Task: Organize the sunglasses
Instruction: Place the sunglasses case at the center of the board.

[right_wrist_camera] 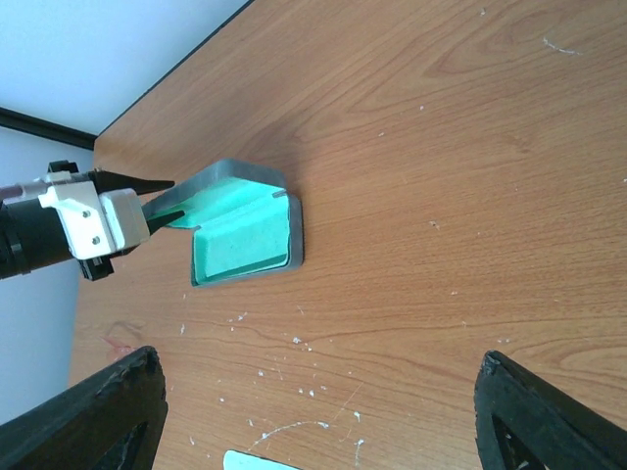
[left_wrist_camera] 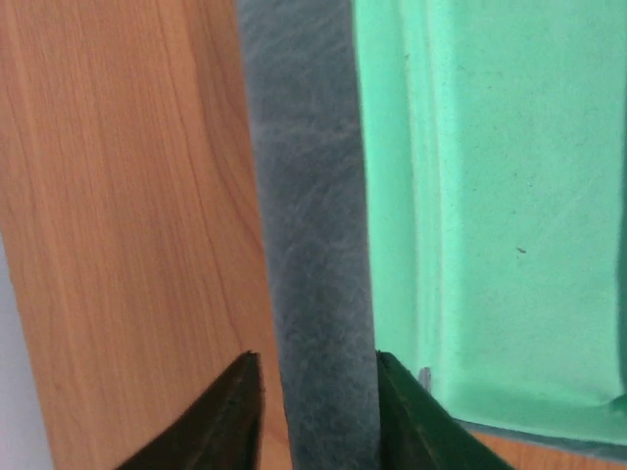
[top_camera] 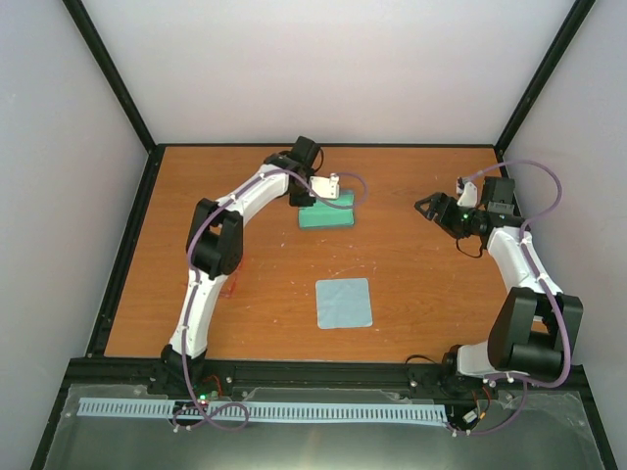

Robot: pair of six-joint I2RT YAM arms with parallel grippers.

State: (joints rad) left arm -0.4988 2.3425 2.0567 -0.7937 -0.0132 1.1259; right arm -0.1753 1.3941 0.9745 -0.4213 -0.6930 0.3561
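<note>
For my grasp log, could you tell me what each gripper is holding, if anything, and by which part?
The left gripper is opening around the grey rim of the open case's raised lid, no longer holding it; the right gripper is open, holding nothing.

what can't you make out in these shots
- sunglasses: in the top view, only a faint red sliver beside the left arm; too small to tell whether they are folded or open.
- case: in the left wrist view, cropped by the frame, so most of the interior is unseen.
- cloth: in the right wrist view, cut off by the bottom edge.
</note>
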